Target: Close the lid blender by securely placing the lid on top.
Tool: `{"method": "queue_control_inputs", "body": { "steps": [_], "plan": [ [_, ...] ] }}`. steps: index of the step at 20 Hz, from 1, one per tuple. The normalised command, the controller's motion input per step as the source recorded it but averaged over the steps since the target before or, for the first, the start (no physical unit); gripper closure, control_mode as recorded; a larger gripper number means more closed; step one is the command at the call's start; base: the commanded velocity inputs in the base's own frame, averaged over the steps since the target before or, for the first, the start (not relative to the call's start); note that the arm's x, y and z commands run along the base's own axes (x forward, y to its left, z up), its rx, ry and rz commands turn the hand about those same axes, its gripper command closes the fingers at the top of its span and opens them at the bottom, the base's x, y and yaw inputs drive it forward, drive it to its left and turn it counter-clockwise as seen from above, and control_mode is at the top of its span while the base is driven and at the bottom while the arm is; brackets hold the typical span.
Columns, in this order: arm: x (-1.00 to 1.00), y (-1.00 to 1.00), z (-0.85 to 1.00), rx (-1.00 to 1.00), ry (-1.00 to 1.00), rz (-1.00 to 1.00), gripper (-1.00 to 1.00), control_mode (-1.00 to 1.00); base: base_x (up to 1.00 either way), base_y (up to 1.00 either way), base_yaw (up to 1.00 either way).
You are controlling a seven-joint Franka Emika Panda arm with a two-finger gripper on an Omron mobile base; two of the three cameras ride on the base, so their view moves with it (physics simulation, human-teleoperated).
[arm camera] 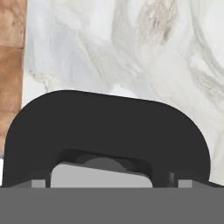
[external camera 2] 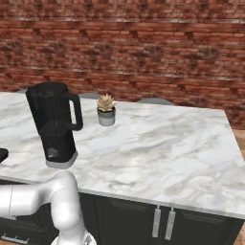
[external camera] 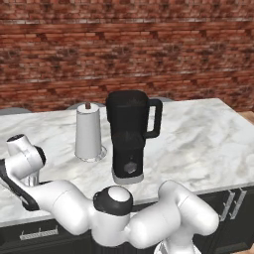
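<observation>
Here the blender [external camera: 130,135] stands upright mid-counter [external camera: 208,139], jar contents indiscernible. The lid [arm camera: 105,135] lies flat on marble at the counter's left end — directly under the gripper; finger spread — cannot tell.

I see a black blender [external camera: 130,136] with a grey bottom rim, a black lid [arm camera: 107,131] with a light grey centre, white grey-veined marble counter [external camera 2: 167,143], red-brown brick wall [external camera: 124,49].

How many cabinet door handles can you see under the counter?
4: two vertical handles in the right base view, the same pair at the left view's right edge, two horizontal lower left. Arm may hide more.
</observation>
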Motion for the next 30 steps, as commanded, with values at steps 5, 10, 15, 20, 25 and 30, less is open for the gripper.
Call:
{"method": "queue_control_inputs", "body": {
  "steps": [5, 10, 15, 20, 25, 30],
  "plan": [
    [-0.37, -0.08, -0.29, 0.0, -0.03, 0.0, 1.0, -1.0, 0.0, 0.0, 0.0],
    [-0.55, 0.0, 0.24, 0.0, -0.26, 0.0, 1.0, -1.0, 0.0, 0.0, 0.0],
    [-0.11, 0.0, 0.94, 0.0, -0.31, 0.0, 1.0, -1.0, 0.0, 0.0, 0.0],
    [0.0, -0.1, 1.0, 0.0, -0.22, -0.04, 1.0, -1.0, 0.0, 0.0, 0.0],
    [0.21, -0.27, 1.0, 0.0, -0.04, -0.13, 1.0, -1.0, 0.0, 0.0, 0.0],
    [0.28, -0.33, 1.0, 0.0, 0.0, -0.17, 1.0, -1.0, 0.0, 0.0, 0.0]
  ]
}}
